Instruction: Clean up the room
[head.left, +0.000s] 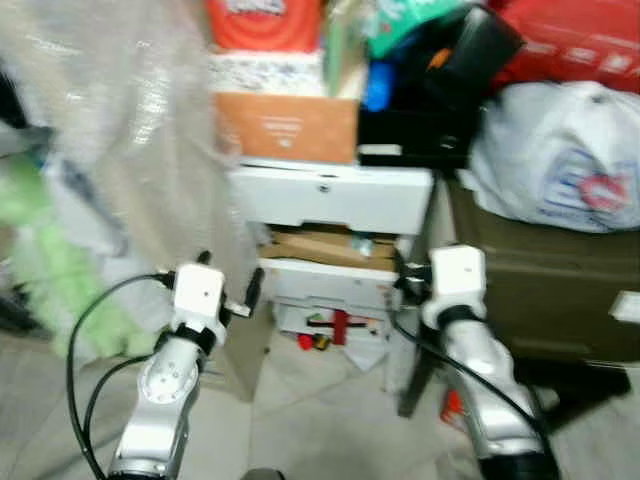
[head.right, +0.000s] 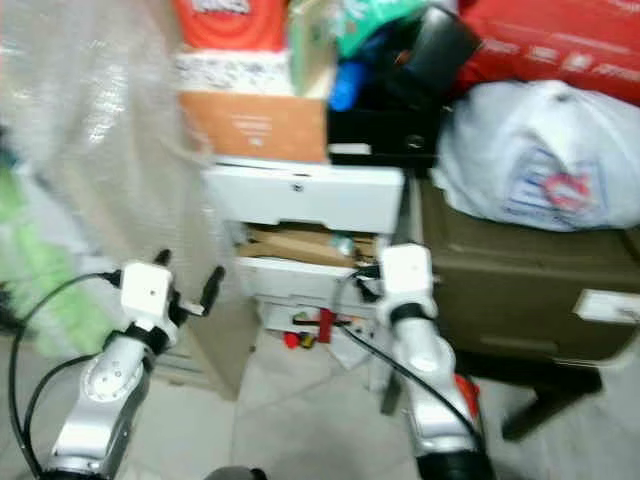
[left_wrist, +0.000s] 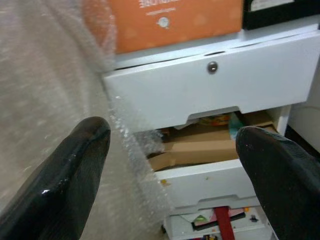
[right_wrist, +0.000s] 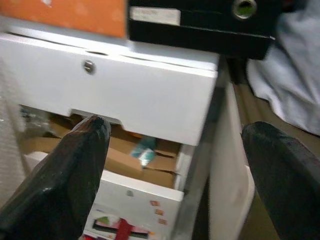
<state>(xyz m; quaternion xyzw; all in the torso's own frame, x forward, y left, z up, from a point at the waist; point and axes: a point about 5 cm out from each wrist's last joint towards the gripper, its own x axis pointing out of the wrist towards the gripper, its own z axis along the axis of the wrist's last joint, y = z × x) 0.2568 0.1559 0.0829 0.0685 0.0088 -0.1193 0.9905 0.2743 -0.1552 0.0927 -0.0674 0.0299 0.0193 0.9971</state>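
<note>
With both jaws wide and empty, square the left gripper (left_wrist: 170, 175) and right gripper (right_wrist: 172, 175) to the overfilled middle drawer (head.left: 325, 262) of the white drawer unit (head.left: 330, 195) before pushing it shut.

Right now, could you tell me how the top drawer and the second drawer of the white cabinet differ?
The top drawer is pushed in further and has a small round knob; the second drawer sits pulled out, brown cardboard and clutter sticking up from it. Both are white with a notched lower edge.

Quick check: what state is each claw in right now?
Left claw: open, holding nothing, in front of the white drawer unit.
Right claw: open, holding nothing, facing the same drawers.
</note>
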